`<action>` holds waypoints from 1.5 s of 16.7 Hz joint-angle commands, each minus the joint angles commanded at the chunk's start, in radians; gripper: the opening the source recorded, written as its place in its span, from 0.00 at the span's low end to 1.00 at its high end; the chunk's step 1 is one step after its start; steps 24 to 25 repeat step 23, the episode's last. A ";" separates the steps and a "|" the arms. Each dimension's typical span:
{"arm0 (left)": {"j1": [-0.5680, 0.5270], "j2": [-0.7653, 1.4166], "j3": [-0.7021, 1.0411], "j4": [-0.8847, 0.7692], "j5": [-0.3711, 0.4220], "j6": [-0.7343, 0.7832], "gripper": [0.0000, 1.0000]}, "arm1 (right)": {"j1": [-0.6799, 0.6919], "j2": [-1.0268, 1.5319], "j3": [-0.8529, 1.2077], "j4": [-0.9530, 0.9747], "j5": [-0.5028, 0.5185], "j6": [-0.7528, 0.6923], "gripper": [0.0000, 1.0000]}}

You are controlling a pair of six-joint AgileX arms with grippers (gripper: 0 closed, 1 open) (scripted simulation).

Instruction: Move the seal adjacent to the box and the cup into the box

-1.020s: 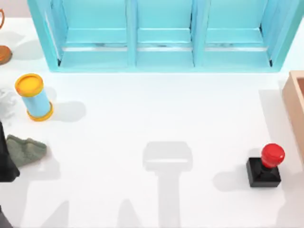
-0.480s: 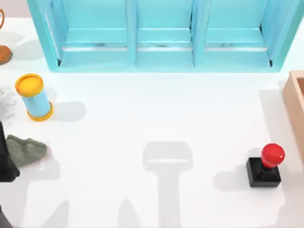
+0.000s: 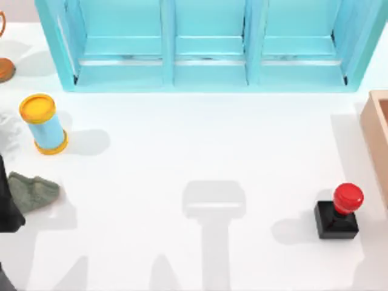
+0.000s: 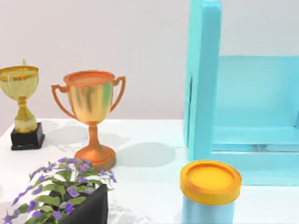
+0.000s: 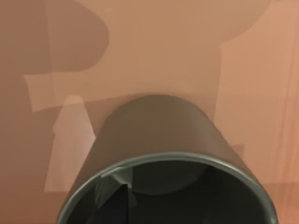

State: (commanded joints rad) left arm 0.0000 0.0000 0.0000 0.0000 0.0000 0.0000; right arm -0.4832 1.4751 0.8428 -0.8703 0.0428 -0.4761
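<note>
Since the right wrist view looks down past the small dark olive-green cylindrical cup (image 5: pixel 163 158) onto tan-orange wood, I judge the step in hand to be placing that cup in the light tan wooden box (image 3: pixel 376 124) at the counter's right edge — whether the right gripper's hold is wide or narrow I cannot tell. The black-based seal with a glossy red knob (image 3: pixel 338 212) already stands just beside the box. Next comes a gentle release and a straight lift clear — the left arm (image 3: pixel 7 203) sits parked at the left edge.

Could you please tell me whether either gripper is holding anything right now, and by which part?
It cannot be told: the right wrist view looks closely at the cup over the box floor, but only one dark fingertip is visible, inside the cup's rim.
</note>
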 joint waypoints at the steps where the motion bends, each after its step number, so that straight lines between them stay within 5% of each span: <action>1: 0.000 0.000 0.000 0.000 0.000 0.000 1.00 | 0.000 0.000 0.000 0.000 0.000 0.000 1.00; 11: 0.000 0.000 0.000 0.000 0.000 0.000 1.00 | -0.017 -0.013 0.112 0.007 -0.056 -0.016 1.00; 17: 0.000 0.000 0.000 0.000 0.000 0.000 1.00 | -0.015 -0.046 0.350 -0.231 -0.065 -0.019 1.00; 25: 0.000 0.000 0.000 0.000 0.000 0.000 1.00 | -0.006 -0.074 0.342 -0.415 0.000 -0.007 1.00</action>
